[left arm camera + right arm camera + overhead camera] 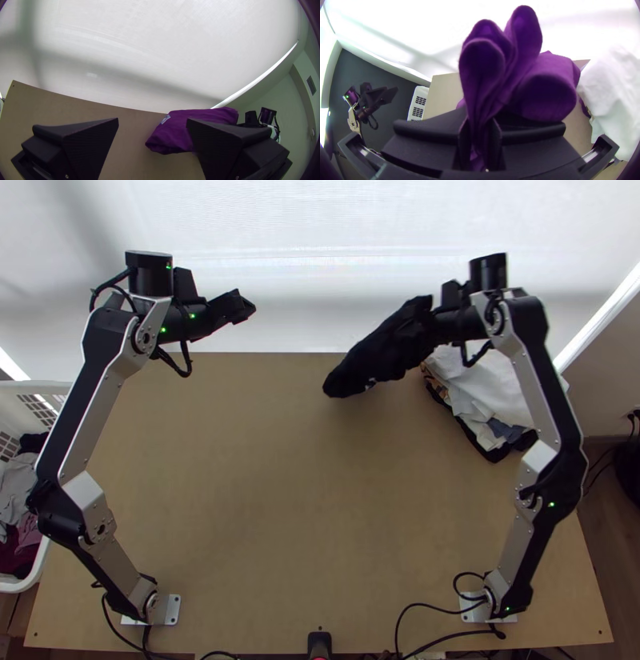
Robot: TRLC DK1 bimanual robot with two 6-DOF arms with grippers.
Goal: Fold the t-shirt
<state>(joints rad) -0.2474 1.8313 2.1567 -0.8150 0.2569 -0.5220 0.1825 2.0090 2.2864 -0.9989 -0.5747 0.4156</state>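
One black soft-cloth t-shirt (382,354) hangs bunched, pinched in the right gripper (480,125) over the far part of the pale wooden table (264,500); likely light, limp, best taken by a free hem corner. Left gripper (152,119) empty, jaws wide. Count: one shirt, two grippers, one mixed cloth pile (488,390), one white slotted plastic basket (34,390).

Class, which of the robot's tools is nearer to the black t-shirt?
Right: the right tool grips the bunched t-shirt, while the left tool is open, apart from it, off to its left.
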